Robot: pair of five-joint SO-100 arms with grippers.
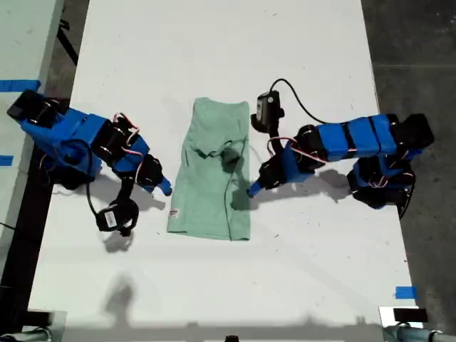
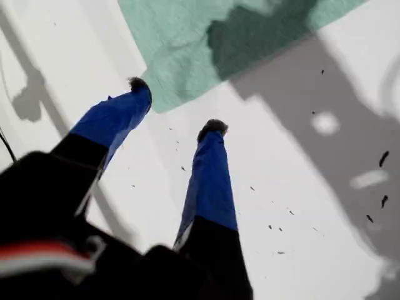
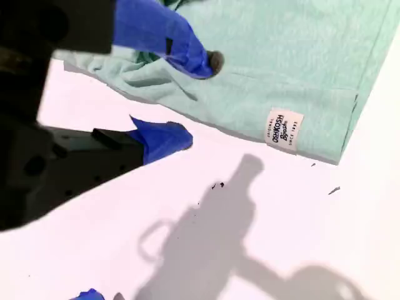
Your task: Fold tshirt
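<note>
One tshirt (image 1: pixel 214 178) (image 2: pixel 187 44) (image 3: pixel 281 56), folded into a narrow mint-green strip, lies flat near the middle of the white table (image 1: pixel 299 271), its small white tag (image 1: pixel 176 211) (image 3: pixel 282 132) at the hem corner. Just beside the tshirt's edge on the exterior view's right, the first gripper (image 1: pixel 251 191) (image 2: pixel 176 106) has its fingers spread, empty, over bare table. At the tshirt's opposite edge, near the tag, the second gripper (image 1: pixel 165 189) (image 3: pixel 199 100) also stands spread, one fingertip over the cloth's border and the other over the table.
</note>
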